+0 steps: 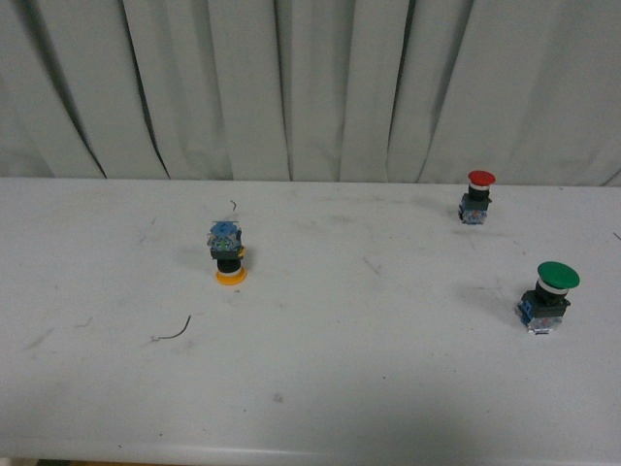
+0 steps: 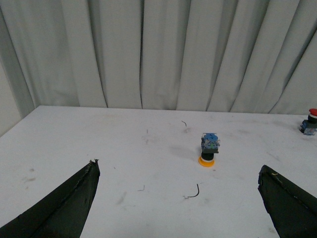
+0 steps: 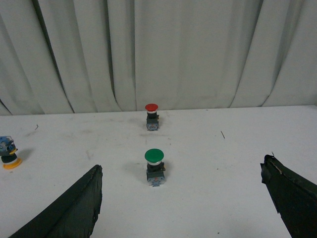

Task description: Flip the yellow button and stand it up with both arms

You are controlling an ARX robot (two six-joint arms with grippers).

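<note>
The yellow button point(image 1: 228, 254) stands upside down on the white table point(image 1: 320, 388), yellow cap down, blue-and-clear base up, left of centre. It also shows in the left wrist view point(image 2: 208, 149) and at the edge of the right wrist view point(image 3: 8, 156). My left gripper point(image 2: 178, 171) is open and empty, well short of the button, its dark fingers point(image 2: 64, 206) wide apart. My right gripper point(image 3: 181, 173) is open and empty, its fingers point(image 3: 292, 196) spread, with the green-capped button ahead between them. Neither arm shows in the front view.
A red-capped button point(image 1: 477, 197) stands upright at the back right, also in the right wrist view point(image 3: 151, 116). A larger green-capped button point(image 1: 548, 296) stands upright at the right, also in the right wrist view point(image 3: 154, 166). A bent wire scrap point(image 1: 173, 334) lies near the yellow button. Grey curtains point(image 1: 310, 87) hang behind.
</note>
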